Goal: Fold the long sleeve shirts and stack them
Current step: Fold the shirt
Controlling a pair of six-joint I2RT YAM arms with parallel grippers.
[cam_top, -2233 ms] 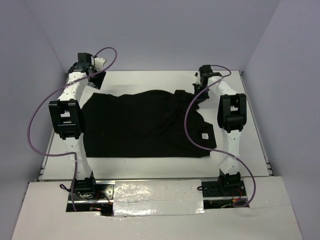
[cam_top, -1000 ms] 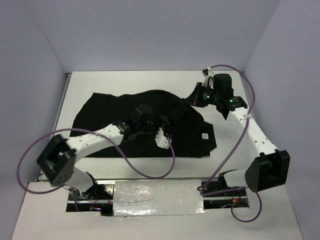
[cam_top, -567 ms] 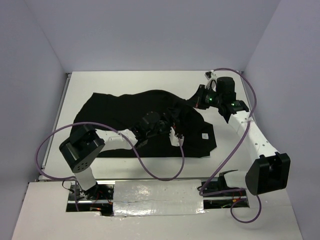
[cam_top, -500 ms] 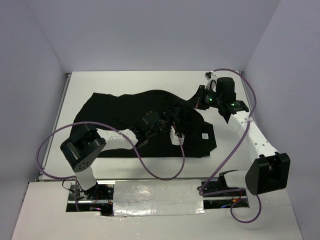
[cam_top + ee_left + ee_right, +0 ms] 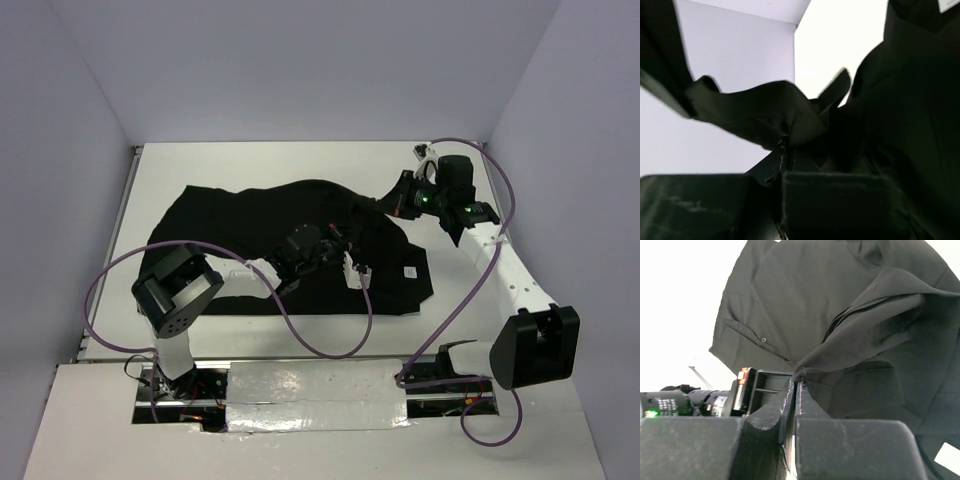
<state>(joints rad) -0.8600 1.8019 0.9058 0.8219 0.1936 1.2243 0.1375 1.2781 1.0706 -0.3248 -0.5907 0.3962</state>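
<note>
The black long sleeve shirt (image 5: 230, 245) lies spread over the white table (image 5: 300, 160), and its small white tag (image 5: 408, 272) shows near its right edge. My left gripper (image 5: 340, 238) reaches over the middle of the shirt. In the left wrist view it (image 5: 785, 144) is shut on a raised fold of the black shirt (image 5: 765, 112). My right gripper (image 5: 392, 203) is at the shirt's far right part. The right wrist view shows it (image 5: 799, 375) shut on a pinched ridge of the shirt (image 5: 875, 320), lifted well off the table.
Purple cables (image 5: 330, 345) loop from both arms over the shirt's front edge and the table. Grey walls enclose the table at the back and on both sides. The left arm's wrist (image 5: 747, 385) sits close beside my right fingers (image 5: 785, 402). Bare white table (image 5: 300, 160) lies behind the shirt.
The left gripper stood open over the shirt's middle and has now shut on a fold of it. Its elbow has shifted slightly right. The right gripper keeps its hold and has risen well up.
</note>
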